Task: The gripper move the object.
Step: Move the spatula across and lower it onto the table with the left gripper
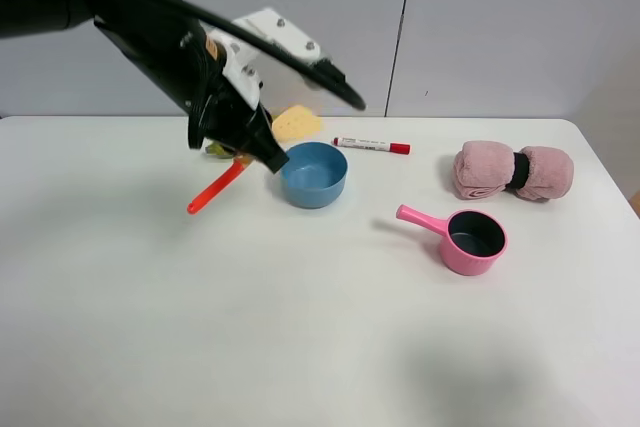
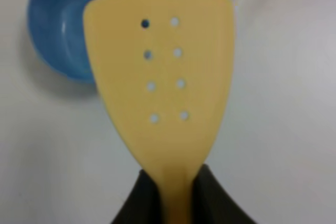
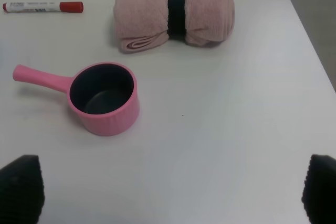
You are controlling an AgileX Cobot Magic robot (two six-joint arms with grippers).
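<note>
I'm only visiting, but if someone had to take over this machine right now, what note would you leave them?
Left gripper: shut on the spatula at its neck, beside the blue bowl, apparently lifted off the table.
Right gripper: open, empty, near the pink saucepan.
Done: spatula grasped.
Left: carry it to its new spot and release; the spot is not shown.

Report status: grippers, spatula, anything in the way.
Left gripper shut on toy spatula at the neck. Right gripper open, holding nothing. Blue bowl close beside spatula blade.
</note>
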